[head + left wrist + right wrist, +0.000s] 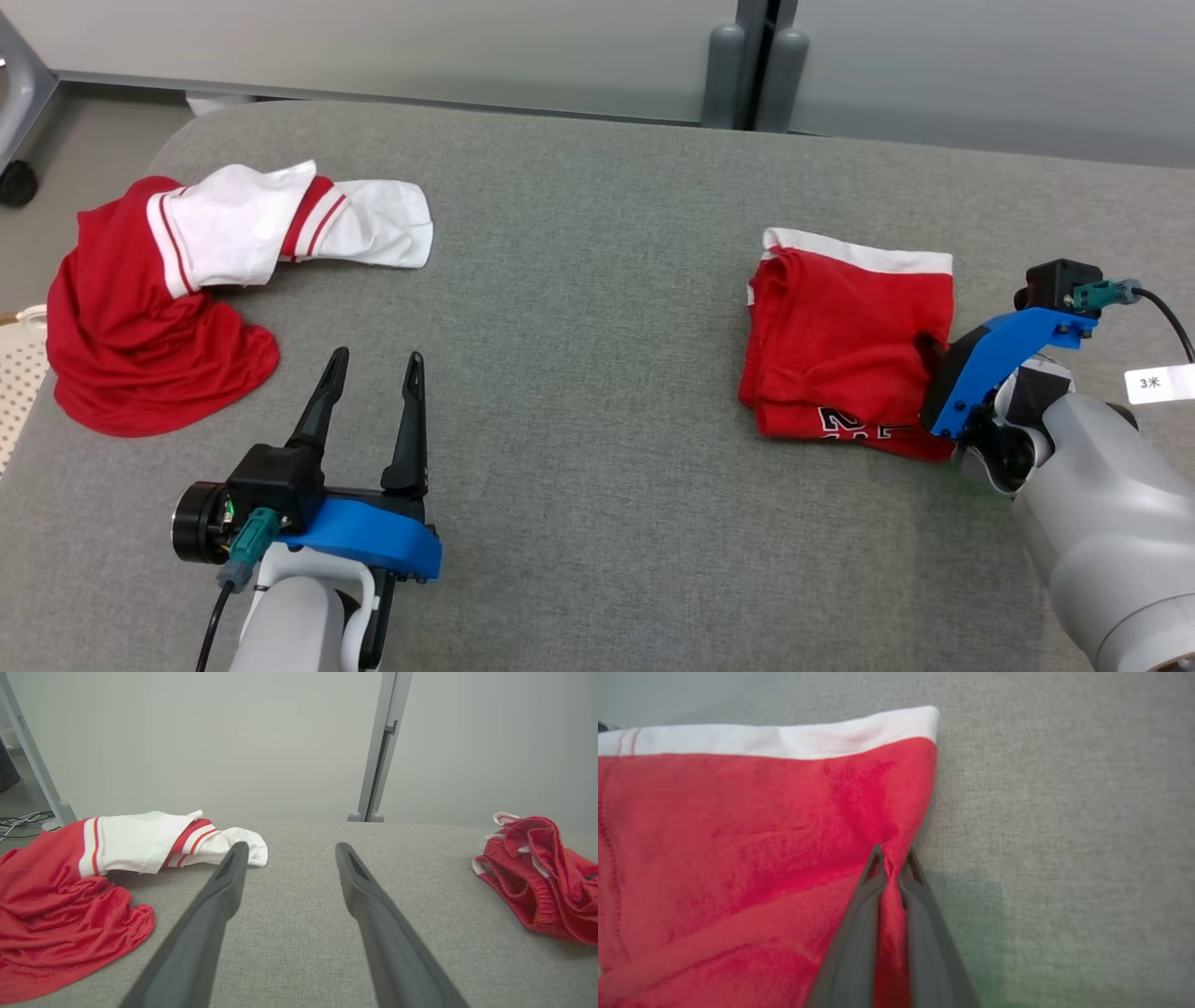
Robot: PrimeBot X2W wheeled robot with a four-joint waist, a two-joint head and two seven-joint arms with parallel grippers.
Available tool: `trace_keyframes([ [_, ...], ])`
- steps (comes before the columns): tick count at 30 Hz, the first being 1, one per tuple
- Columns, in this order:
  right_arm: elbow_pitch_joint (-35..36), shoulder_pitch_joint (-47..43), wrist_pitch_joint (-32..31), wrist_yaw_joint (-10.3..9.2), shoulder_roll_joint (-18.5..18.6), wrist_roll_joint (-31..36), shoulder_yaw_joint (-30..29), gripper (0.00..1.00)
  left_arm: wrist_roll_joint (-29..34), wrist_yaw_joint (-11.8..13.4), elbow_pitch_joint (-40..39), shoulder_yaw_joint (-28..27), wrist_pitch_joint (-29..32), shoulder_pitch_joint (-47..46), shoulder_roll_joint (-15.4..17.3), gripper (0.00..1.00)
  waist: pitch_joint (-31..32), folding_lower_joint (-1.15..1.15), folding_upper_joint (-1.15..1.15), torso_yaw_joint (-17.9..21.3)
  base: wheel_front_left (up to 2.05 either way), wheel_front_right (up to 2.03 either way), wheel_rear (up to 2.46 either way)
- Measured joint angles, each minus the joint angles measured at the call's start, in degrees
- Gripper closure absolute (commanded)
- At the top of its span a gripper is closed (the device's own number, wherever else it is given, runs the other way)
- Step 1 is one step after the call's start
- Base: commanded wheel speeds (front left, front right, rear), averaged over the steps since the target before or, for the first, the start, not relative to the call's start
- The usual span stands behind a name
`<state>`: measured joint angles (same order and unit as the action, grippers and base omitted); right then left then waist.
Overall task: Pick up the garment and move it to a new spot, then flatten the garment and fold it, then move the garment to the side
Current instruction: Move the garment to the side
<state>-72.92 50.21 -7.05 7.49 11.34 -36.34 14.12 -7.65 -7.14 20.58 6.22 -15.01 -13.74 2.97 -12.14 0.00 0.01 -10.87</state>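
Observation:
A folded red garment point(845, 336) with a white waistband and dark lettering lies on the grey padded table point(597, 280) at the right. My right gripper point(930, 353) is shut on its right edge. In the right wrist view the right gripper point(892, 857) pinches a ridge of the red garment point(761, 849) between both fingers. The left gripper point(373, 362) hovers open over the front left of the table, holding nothing. In the left wrist view the left gripper point(289, 848) points across bare table, with the folded garment point(542, 886) far to its right.
A second, crumpled red and white garment point(177, 280) lies at the table's left edge, also seen as a red and white heap point(84, 882) left of my left fingers. A grey partition post point(756, 65) stands behind the table. A perforated white object point(19, 364) sits off the left edge.

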Motion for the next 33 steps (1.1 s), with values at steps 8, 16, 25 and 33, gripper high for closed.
trace_keyframes([
  [8,2.5,0.0,4.2,0.00,-0.5,-1.3,2.5,1.00,0.5,0.0,0.0,0.3,0.0,-0.1,0.0,0.00,1.8,-0.01,-0.01,3.9,0.00,0.00,0.00],
  [16,3.8,0.0,5.7,0.00,-0.3,-4.1,4.7,1.00,-0.1,-0.1,0.2,2.9,0.0,0.0,0.0,0.00,2.7,-0.01,-0.01,10.6,0.00,0.00,0.00],
  [25,4.7,0.0,6.9,0.00,1.2,-7.7,6.4,1.00,-0.9,-0.3,0.4,4.2,0.0,-0.8,0.6,0.00,1.6,-0.01,-0.01,16.9,0.00,0.00,0.00],
  [33,4.8,0.1,7.9,0.00,2.4,-10.4,7.8,1.00,-0.9,-0.3,0.5,4.8,0.0,-1.7,1.6,0.00,0.1,0.00,-0.01,19.4,0.00,0.00,0.00],
])
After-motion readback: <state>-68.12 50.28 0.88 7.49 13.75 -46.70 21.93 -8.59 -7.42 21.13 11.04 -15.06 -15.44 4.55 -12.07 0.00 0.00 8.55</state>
